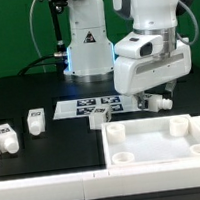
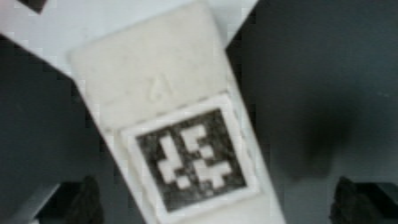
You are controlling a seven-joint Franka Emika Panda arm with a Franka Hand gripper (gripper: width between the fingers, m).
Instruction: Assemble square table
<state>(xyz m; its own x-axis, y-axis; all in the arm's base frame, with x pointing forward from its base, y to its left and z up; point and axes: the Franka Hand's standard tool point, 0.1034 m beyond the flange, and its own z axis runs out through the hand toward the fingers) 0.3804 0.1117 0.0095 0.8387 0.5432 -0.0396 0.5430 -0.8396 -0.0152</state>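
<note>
The square table top (image 1: 160,152), a white tray with a raised rim and round corner holes, lies at the front on the exterior view's right. A white leg (image 1: 161,102) lies just behind it. My gripper (image 1: 149,98) hangs low over this leg. In the wrist view the leg (image 2: 169,120) fills the picture at a slant and shows its black-and-white tag (image 2: 191,160). It lies between my dark fingertips (image 2: 71,203), with a gap on each side. My gripper (image 2: 217,206) is open and holds nothing. Three more legs (image 1: 4,138), (image 1: 35,120), (image 1: 101,112) lie toward the exterior view's left.
The marker board (image 1: 79,107) lies flat mid-table, with one leg at its edge. A long white bar (image 1: 53,190) runs along the front edge. The robot base (image 1: 87,44) stands at the back.
</note>
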